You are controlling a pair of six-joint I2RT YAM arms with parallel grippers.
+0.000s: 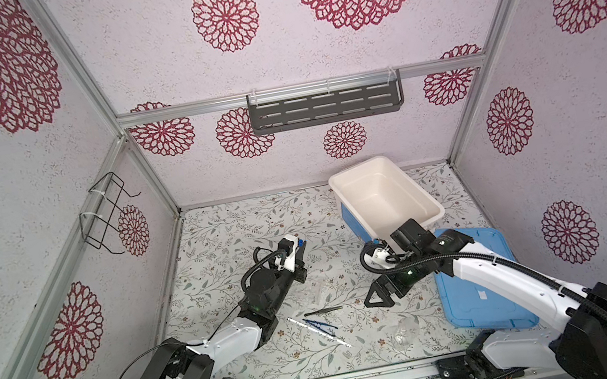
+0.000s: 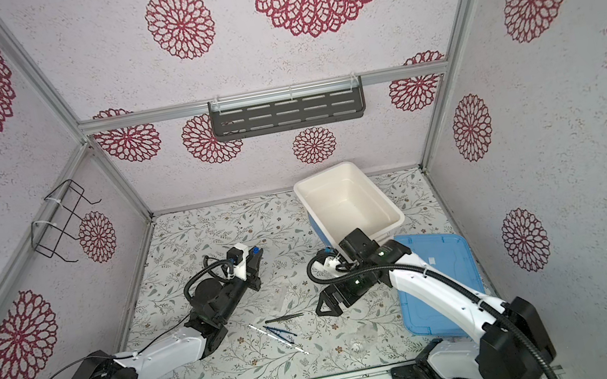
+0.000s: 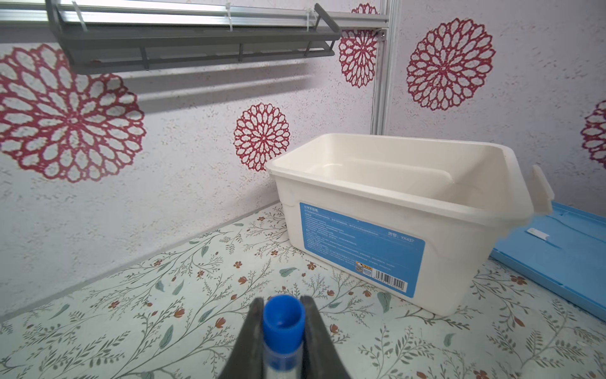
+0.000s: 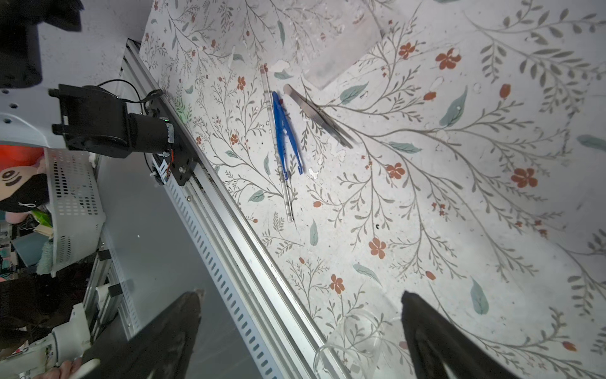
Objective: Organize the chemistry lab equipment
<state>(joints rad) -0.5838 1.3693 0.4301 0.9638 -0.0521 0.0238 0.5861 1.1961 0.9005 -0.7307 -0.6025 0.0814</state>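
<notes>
While the left gripper [image 3: 282, 299] is clamped on a clear thin tube with a blue cap [image 3: 282, 328] above the middle of the floral-patterned table [image 1: 216, 231], the right gripper [image 4: 300, 328] hangs with its black jaws wide apart, near a small clear vessel [image 4: 354, 334] that stands by the table's front edge. Dark metal tweezers [image 1: 323, 311], blue plastic tweezers [image 1: 319, 324] and a thin white stick [image 1: 318, 331] lie close together between the arms, the blue pair against the stick. A see-through tube holder [image 4: 341, 49] lies faintly visible just beyond them. A big white plastic tub [image 1: 357, 166] occupies the far right corner. A flat blue lid [image 1: 480, 294] lies along the right edge.
</notes>
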